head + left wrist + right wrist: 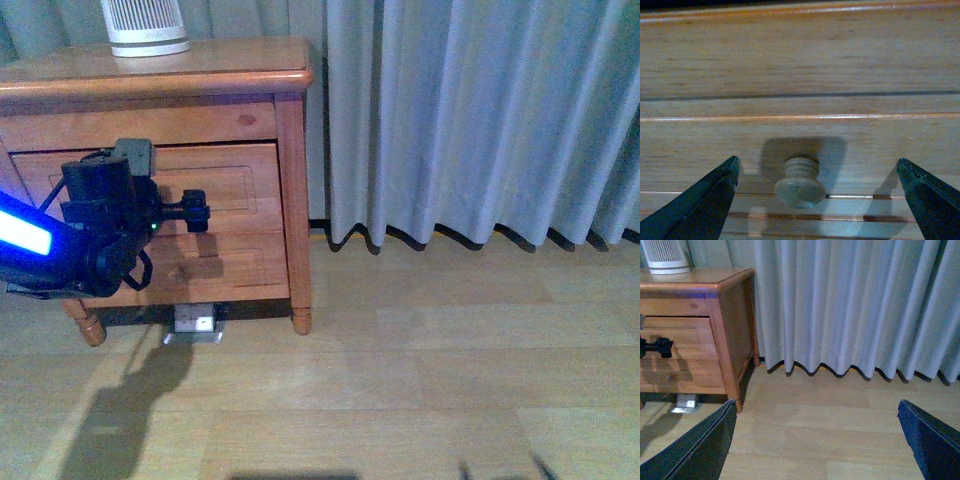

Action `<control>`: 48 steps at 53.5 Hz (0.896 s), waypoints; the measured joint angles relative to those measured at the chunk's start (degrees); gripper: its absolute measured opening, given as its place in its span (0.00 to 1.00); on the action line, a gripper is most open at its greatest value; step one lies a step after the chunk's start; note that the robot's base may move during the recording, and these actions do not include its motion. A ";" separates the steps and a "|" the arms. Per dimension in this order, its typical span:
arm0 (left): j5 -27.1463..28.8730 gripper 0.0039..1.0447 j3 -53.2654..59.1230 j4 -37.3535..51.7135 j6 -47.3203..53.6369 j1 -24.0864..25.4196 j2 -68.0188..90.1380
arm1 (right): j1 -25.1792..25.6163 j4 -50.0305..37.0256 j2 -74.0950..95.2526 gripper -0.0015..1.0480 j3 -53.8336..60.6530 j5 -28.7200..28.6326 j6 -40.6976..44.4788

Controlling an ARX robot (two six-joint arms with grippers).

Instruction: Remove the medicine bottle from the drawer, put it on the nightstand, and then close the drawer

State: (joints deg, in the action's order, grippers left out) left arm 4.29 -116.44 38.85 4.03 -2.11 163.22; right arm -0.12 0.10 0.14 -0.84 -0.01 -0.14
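- the nightstand stands at the left, beside a grey curtain, on a wood floor.
- a white ribbed thing sits on its tabletop, near the back.
- the drawer is below the top one. its front looks level with the wood around it, so it looks shut. what is inside is hidden.
- the left claw is right up at the front of that drawer, at its round knob.
- in the left wrist view the left claw is wide open. one finger is on each side of the knob, and neither one touches it. it holds nothing.
- the right claw is wide open too, with nothing in it. it is over the floor, well apart from the nightstand, and it faces the curtain.
- a small grey box lies on the floor under the nightstand, between its legs.
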 joint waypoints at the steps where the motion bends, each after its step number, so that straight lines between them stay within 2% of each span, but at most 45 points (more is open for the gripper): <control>1: 0.04 0.94 -0.02 0.00 0.00 0.00 0.07 | 0.00 0.00 0.00 0.93 0.02 0.00 0.00; 8: 0.24 0.92 -0.04 0.11 0.46 0.00 0.09 | 0.00 0.00 0.00 0.93 0.00 0.00 0.00; 13: 0.46 0.79 -0.04 0.26 0.70 -0.02 0.09 | 0.00 0.00 0.00 0.93 0.00 0.00 0.00; 17: 0.83 0.64 -0.04 0.57 0.83 0.00 0.09 | 0.00 0.00 0.00 0.93 0.00 -0.02 0.00; 30: 1.75 0.29 0.00 0.61 0.90 0.17 0.09 | 0.00 0.00 0.00 0.93 0.00 0.00 0.00; 35: 1.70 0.24 0.15 0.61 0.92 0.24 0.09 | 0.00 0.00 0.00 0.93 0.02 0.00 0.00; 48: 1.66 0.24 1.29 1.03 1.09 0.26 -0.28 | 0.00 0.00 0.00 0.93 0.00 0.00 0.00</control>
State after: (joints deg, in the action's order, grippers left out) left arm 5.96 -115.15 39.88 5.13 -1.85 162.93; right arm -0.12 0.10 0.14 -0.84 -0.01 -0.14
